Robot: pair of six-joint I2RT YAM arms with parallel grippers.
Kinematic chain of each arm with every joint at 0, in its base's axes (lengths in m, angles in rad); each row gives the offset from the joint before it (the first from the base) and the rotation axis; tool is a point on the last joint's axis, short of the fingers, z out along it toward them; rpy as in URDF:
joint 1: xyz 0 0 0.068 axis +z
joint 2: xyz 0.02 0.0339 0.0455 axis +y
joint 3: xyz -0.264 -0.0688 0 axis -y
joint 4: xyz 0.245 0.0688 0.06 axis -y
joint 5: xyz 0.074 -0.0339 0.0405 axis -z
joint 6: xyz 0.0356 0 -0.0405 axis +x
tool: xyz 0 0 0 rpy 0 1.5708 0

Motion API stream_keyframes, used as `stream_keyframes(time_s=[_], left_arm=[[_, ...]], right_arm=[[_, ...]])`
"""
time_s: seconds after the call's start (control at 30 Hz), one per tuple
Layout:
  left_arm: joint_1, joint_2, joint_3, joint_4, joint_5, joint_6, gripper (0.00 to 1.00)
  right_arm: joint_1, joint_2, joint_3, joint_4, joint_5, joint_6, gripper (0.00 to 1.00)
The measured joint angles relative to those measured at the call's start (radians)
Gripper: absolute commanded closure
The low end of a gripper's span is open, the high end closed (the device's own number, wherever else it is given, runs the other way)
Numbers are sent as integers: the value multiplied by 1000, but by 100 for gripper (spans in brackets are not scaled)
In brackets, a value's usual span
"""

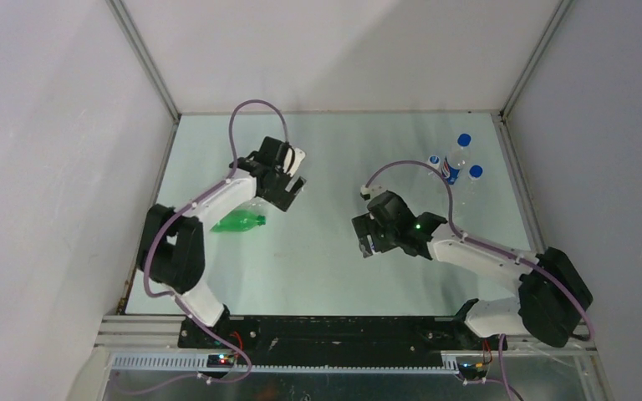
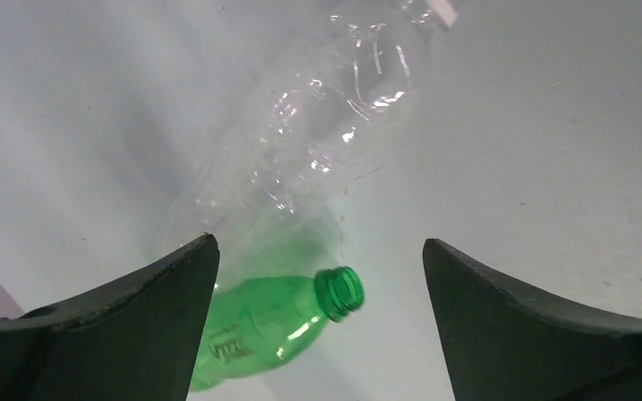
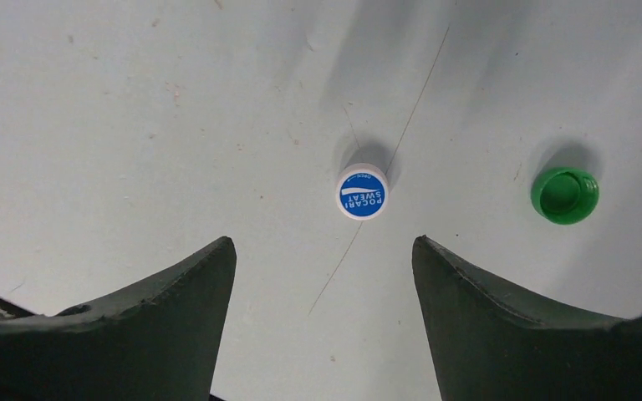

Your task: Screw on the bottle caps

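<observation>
In the left wrist view a green bottle lies on its side with its open mouth bare, pointing right. A clear bottle lies just beyond it, its neck end at the frame's top. My left gripper hovers open above them, nothing between its fingers. From above, the green bottle shows beside the left gripper. In the right wrist view a white cap with a blue printed top and a green cap, hollow side up, rest on the table. My right gripper hangs open just short of the white cap, empty.
Several blue-capped clear bottles stand at the back right, one with a red-blue label. Grey walls and metal rails close in the pale table. The right gripper is near the table's middle.
</observation>
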Motion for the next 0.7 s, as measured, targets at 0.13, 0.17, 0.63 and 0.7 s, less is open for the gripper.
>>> stream_keyframes(time_s=[0.13,0.17,0.63,0.7], left_arm=[[33,76,29,-15,11,116,4],[37,97,40,-23,10,145,4],[47,401,335,-150,23,318,40],[40,429,401,-166,48,296,41]], right_arm=[[0,-54,4,-20,-3,-3,21],[0,-59,4,-25,-3,-3,21],[0,-75,19,-103,11,12,21],[0,-90,19,-121,24,20,21]])
